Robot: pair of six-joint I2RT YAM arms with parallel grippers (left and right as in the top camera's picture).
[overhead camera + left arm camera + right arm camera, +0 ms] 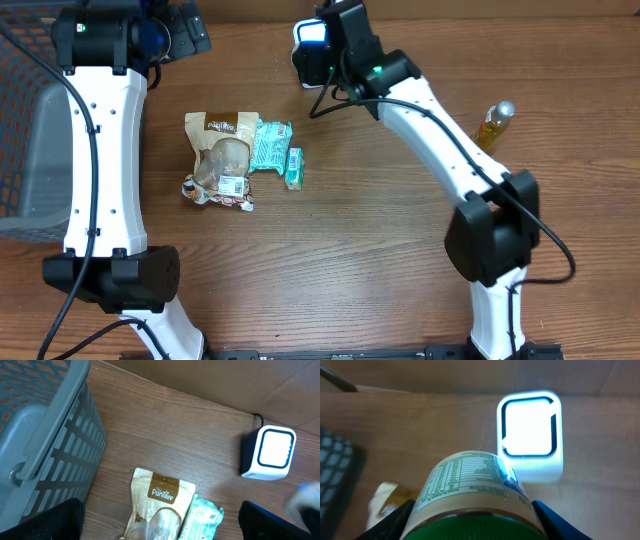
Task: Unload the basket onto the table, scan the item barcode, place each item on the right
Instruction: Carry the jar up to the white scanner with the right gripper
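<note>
From overhead, the right claw [325, 60] reached out to the lit scanner [308, 45] at the far edge of the tabletop [380, 230]; what it carried was hidden beneath it. The left claw [185, 35] hung near the basket [30, 140], well apart from the bag [220, 160] and packet [270, 145] lying mid-table.

In the left wrist view, that claw stood released, its fingers wide apart with nothing between them, above the bag.

In the right wrist view, we saw the right claw grasping a jar [470, 485] just under its green lid [475, 527], a finger on each side. The jar was off the tabletop, its printed label turned towards the scanner and close before it. We could not make out a barcode.

We judged the jar stiff and smooth, so it could slip or spin between the fingers. The sides below the lid seemed the best place to hold it, as that left the label uncovered. It looked breakable if dropped.
</note>
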